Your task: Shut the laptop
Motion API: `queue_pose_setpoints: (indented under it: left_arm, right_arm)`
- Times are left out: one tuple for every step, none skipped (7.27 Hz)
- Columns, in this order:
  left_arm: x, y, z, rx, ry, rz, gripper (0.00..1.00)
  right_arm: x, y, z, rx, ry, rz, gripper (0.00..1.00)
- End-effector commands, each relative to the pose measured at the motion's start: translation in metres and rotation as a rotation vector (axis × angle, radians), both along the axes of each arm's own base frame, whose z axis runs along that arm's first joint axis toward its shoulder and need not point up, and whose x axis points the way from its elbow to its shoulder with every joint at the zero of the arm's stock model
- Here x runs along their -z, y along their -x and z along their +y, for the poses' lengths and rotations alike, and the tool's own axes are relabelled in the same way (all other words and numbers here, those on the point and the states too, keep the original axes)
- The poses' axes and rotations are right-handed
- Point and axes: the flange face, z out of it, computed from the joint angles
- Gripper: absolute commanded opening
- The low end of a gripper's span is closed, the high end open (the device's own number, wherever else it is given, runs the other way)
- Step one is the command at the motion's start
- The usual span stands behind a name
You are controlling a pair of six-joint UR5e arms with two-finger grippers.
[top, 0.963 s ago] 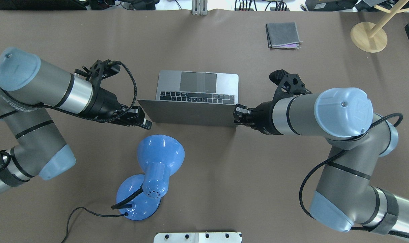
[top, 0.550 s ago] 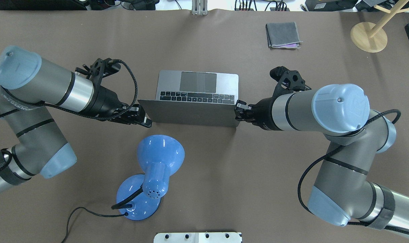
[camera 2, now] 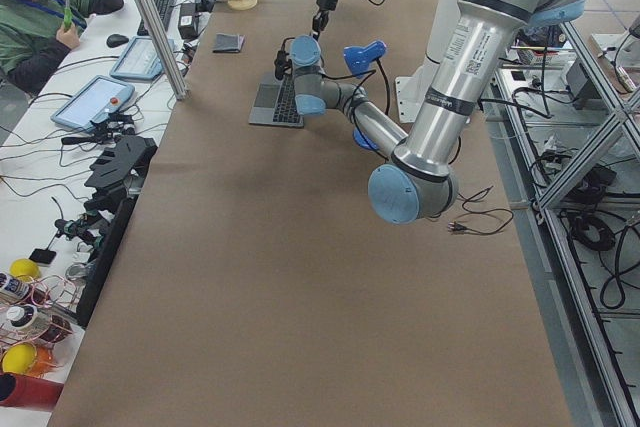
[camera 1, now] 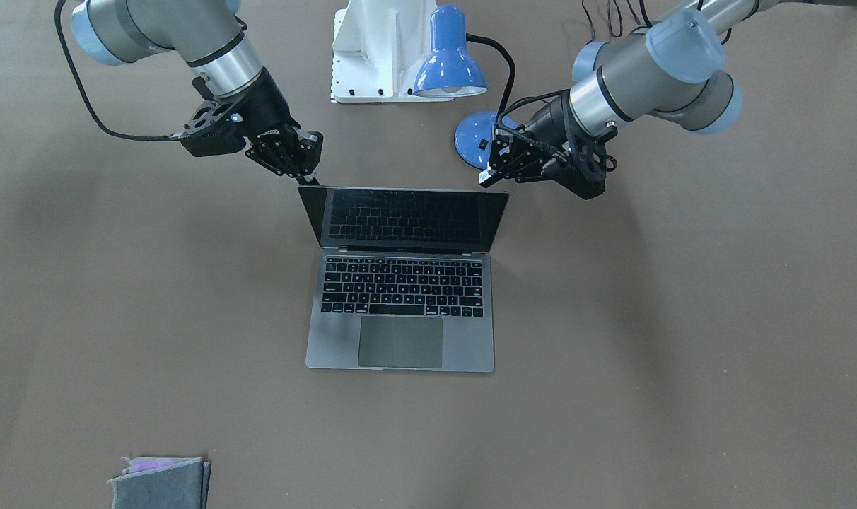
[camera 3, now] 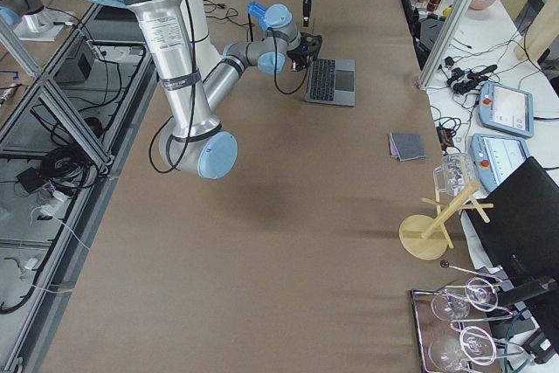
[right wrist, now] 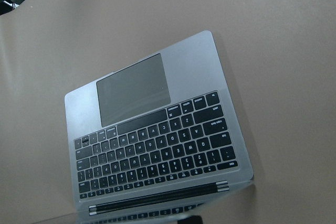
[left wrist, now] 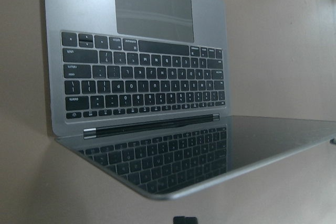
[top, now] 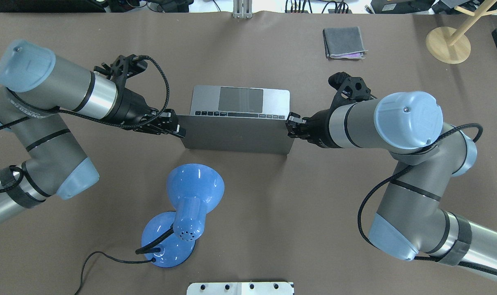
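On the counter [top: 248,49], in its middle, the laptop [top: 236,137] sits open, and its lid stands about upright. The left fingers [top: 178,131] and the right fingers [top: 291,123] are both pressed together, as far as I can judge. They stand behind the lid, one at each upper corner. I think I should push both corners evenly and slowly along the hinge arc, so that the base does not slide or twist.

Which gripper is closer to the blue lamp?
The left gripper, at the laptop corner nearest the blue lamp; the right gripper is at the opposite corner.
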Motion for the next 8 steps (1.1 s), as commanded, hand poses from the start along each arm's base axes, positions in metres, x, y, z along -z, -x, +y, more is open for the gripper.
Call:
queue_pose_setpoints:
  left_arm:
    - [0.003,-0.002,-0.027,0.03,0.008,-0.012,0.0]
    - [0.003,-0.005,-0.039,0.041,0.013,-0.017,0.0]
    - [0.002,-0.008,-0.05,0.06,0.019,-0.028,0.0]
    - [-0.001,-0.012,-0.058,0.082,-0.011,-0.043,0.0]
    - [-0.007,-0.018,-0.069,0.089,-0.022,-0.062,0.0]
    - [-0.003,-0.023,-0.079,0.108,-0.022,-0.069,0.0]
    - [-0.006,-0.03,-0.089,0.119,-0.014,-0.083,0.0]
    - [-0.011,-0.036,-0.1,0.15,-0.011,-0.102,0.0]
  right_arm:
    - [-0.007,-0.002,-0.015,-0.021,0.012,0.016,0.0]
    - [-0.009,-0.005,-0.024,-0.034,0.015,0.021,0.0]
    - [-0.007,-0.002,-0.036,-0.047,0.019,0.024,0.0]
    - [-0.009,0.002,-0.044,-0.053,0.026,0.032,0.0]
    - [-0.008,0.002,-0.053,-0.067,0.028,0.036,0.0]
    - [-0.009,0.009,-0.067,-0.076,0.037,0.047,0.0]
    - [-0.013,0.021,-0.083,-0.085,0.051,0.067,0.0]
    - [-0.025,0.027,-0.091,-0.087,0.064,0.091,0.0]
